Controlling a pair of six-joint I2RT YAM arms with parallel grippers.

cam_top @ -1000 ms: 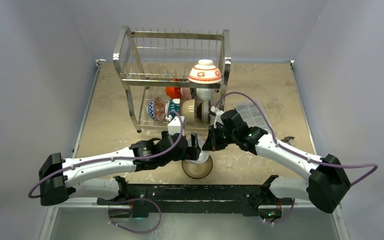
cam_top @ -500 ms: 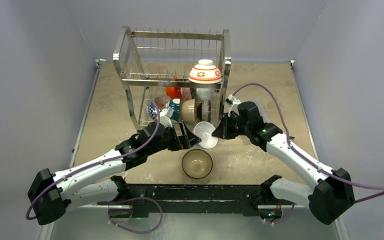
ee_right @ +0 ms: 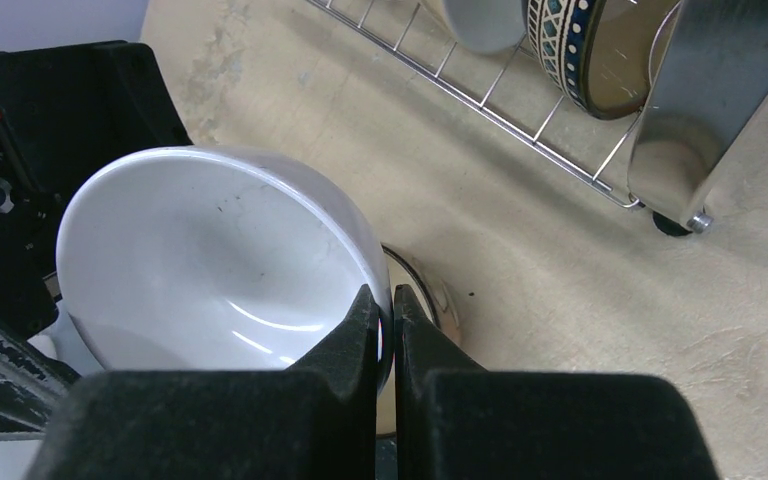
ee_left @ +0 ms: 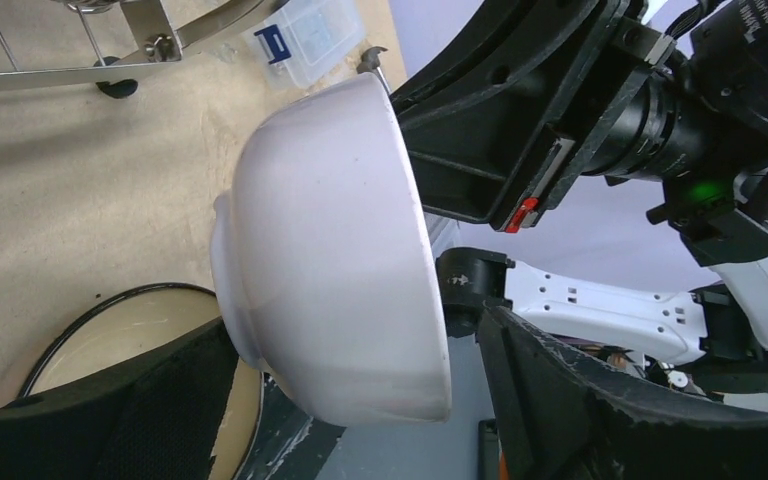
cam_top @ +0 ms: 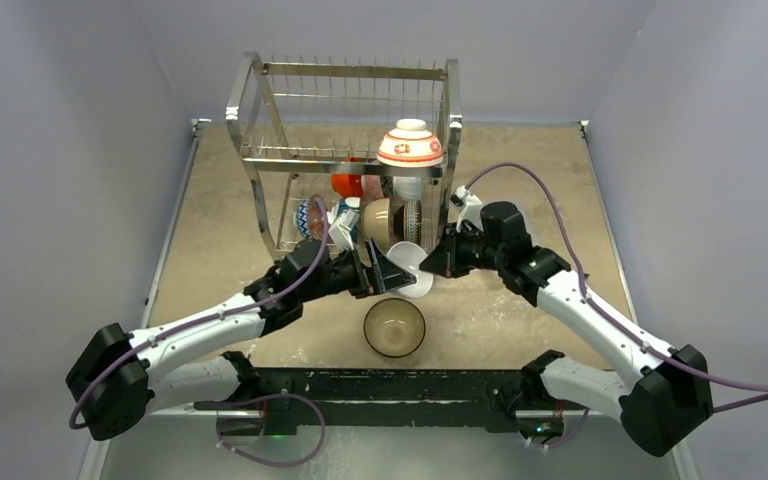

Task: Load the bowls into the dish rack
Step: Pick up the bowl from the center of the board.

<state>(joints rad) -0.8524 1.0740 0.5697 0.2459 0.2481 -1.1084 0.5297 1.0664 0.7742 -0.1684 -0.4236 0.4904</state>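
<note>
A plain white bowl (cam_top: 412,270) hangs on its side above the table, in front of the dish rack (cam_top: 345,160). My right gripper (ee_right: 387,312) is shut on the white bowl's (ee_right: 210,250) rim. In the left wrist view the white bowl (ee_left: 330,240) sits between the wide-open fingers of my left gripper (ee_left: 350,345), and a gap shows at its rim side. A tan bowl (cam_top: 394,327) stands upright on the table just below. The rack holds a red-and-white floral bowl (cam_top: 410,146) on top and several bowls on the lower shelf (cam_top: 360,220).
A clear compartment box (cam_top: 508,225) lies right of the rack, partly behind my right arm, and shows as a clear box (ee_left: 310,35) in the left wrist view. The rack's front leg (ee_right: 720,110) and lower wire shelf (ee_right: 520,110) are close to my right gripper.
My right gripper has lifted the white bowl off the table and tilted it. My left arm has swung forward so its open fingers now straddle that bowl.
</note>
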